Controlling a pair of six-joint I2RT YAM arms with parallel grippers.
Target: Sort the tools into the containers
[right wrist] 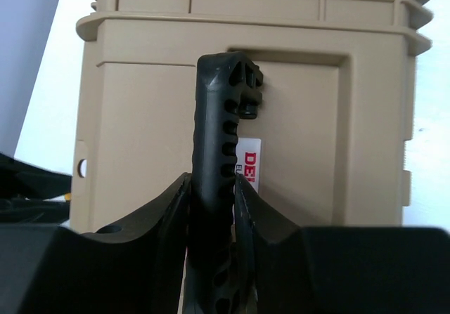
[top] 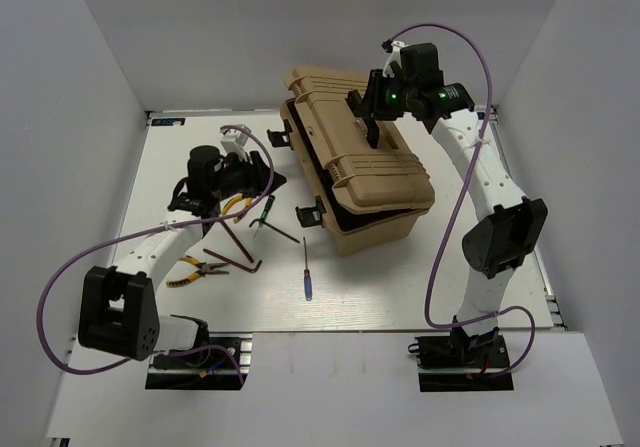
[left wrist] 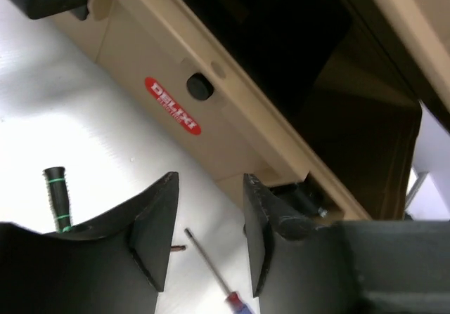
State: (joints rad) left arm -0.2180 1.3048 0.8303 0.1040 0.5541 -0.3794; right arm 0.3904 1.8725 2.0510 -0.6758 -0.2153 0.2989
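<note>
Screwdriver (top: 306, 269) — handle near, tip far

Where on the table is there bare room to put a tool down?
Bare table in front of the toolbox, between the screwdriver and the right arm. Crowded left of the toolbox: pliers, rods, left gripper.

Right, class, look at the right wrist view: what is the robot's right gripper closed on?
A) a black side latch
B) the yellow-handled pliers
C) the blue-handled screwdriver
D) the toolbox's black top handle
D: in the right wrist view the right gripper has both fingers pressed against the black handle on the lid of the tan toolbox.
</note>
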